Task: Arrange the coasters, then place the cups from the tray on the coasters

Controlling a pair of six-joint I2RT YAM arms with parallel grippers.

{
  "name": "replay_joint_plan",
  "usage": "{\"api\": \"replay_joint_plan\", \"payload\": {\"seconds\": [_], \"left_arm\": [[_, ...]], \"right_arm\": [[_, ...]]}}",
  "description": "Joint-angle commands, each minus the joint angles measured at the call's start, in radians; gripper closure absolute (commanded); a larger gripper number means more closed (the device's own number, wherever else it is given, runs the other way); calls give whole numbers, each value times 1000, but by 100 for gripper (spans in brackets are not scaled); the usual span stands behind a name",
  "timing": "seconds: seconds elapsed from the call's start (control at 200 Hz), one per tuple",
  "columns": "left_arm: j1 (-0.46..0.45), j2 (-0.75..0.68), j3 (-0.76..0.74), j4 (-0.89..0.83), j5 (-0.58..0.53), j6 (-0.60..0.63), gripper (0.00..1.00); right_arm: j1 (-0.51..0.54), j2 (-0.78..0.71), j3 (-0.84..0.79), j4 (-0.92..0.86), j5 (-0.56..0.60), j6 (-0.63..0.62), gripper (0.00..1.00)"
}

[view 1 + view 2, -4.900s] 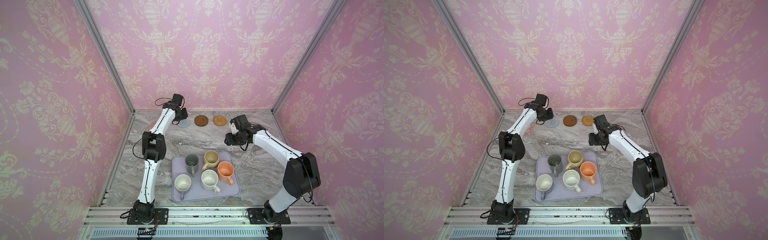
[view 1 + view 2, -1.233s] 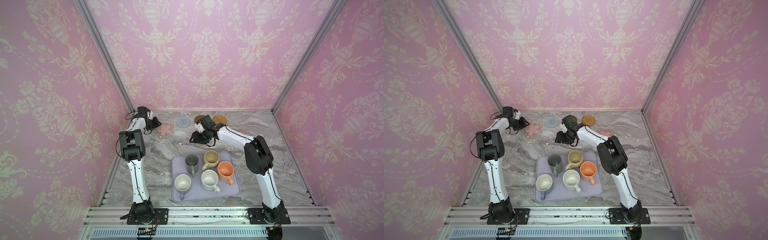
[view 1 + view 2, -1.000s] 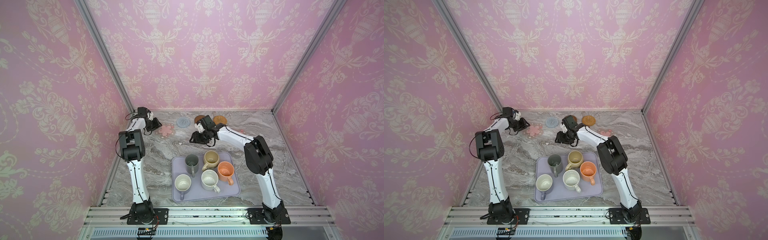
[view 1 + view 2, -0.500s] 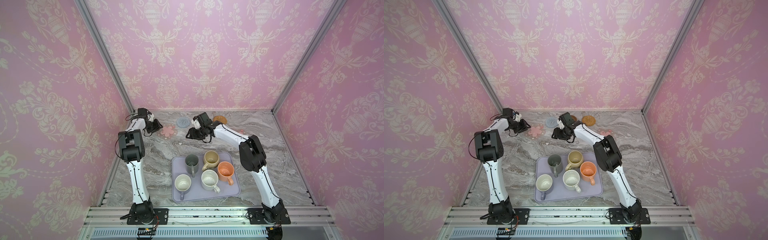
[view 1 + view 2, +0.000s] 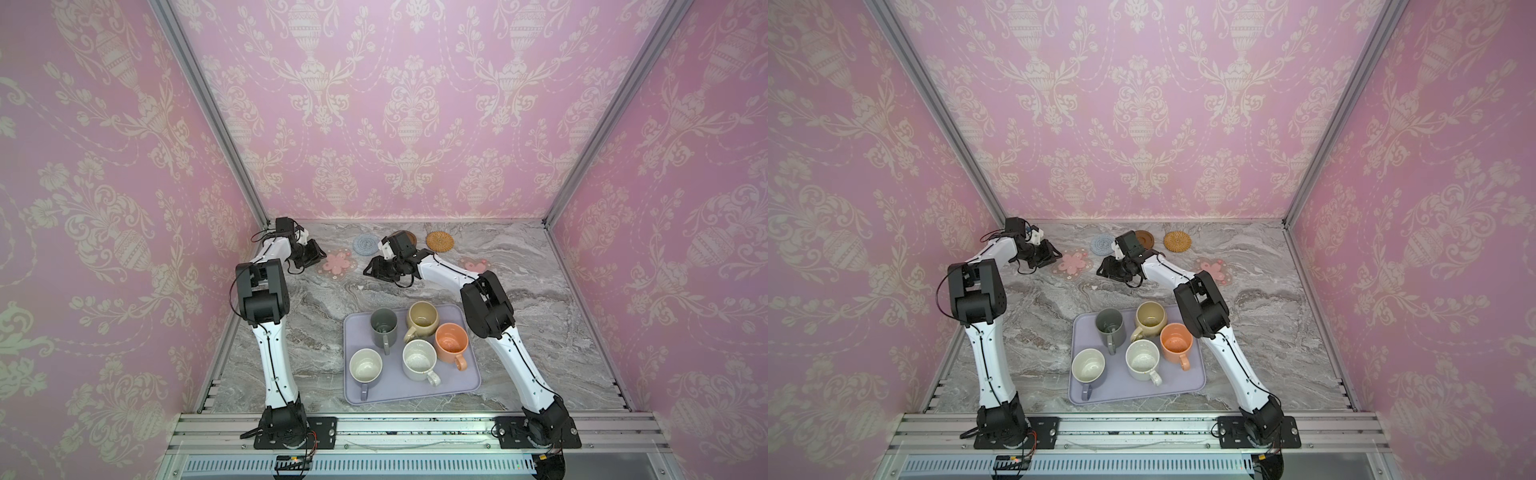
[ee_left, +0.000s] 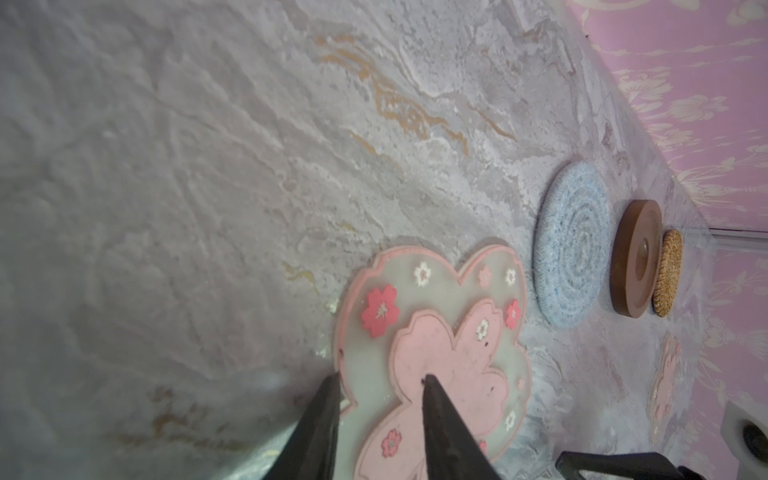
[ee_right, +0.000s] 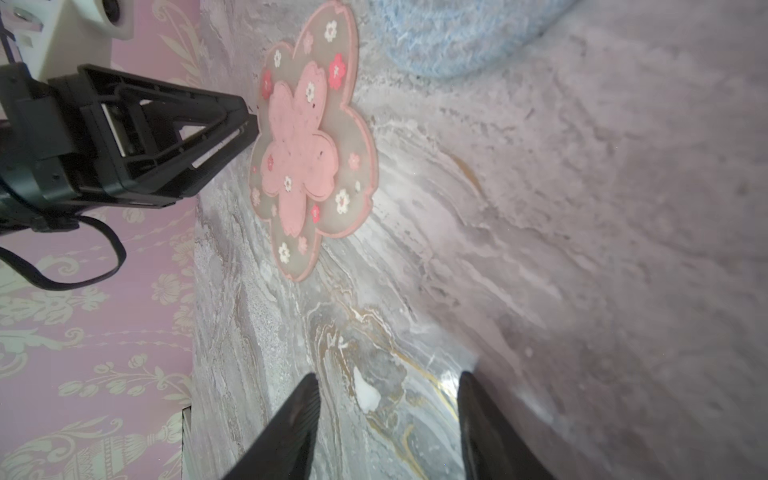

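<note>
Both arms reach low, far back. Left claw (image 6: 378, 380) is barely open, tips touching the pink flower coaster (image 5: 337, 262) on the tabletop (image 5: 519, 270), left of centre. Right claw (image 7: 386, 380) is half open, empty, wrist partly hiding the brown coaster (image 5: 1145, 239).

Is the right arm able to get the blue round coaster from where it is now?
Probably yes. The right gripper is open and empty, close beside the blue coaster, with only bare table between them. It would just need to turn toward it.

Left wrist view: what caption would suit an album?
Left tool straddling the edge of a pink flower coaster, three round coasters lined up beyond.
</note>
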Motion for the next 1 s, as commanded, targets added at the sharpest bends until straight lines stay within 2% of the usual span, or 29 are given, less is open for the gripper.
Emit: {"api": "replay_joint_plan", "payload": {"seconds": [0.0, 0.265, 0.37, 0.535, 0.746, 0.996], "left_arm": [[-34, 12, -108, -180, -37, -14, 63], [-47, -110, -217, -166, -120, -57, 63], [-45, -110, -151, -175, -198, -67, 63], [-45, -35, 22, -196, -256, -91, 63], [-47, 67, 170, -158, -247, -121, 62], [-64, 157, 249, -135, -128, -145, 62]], "right_arm": [[1, 27, 16, 81, -31, 78, 45], [2, 23, -5, 98, -32, 81, 45], [2, 23, -12, 107, -38, 88, 45], [2, 14, -32, 126, -36, 95, 45], [2, 11, -37, 113, -37, 98, 45], [2, 10, -37, 102, -39, 92, 45]]}}
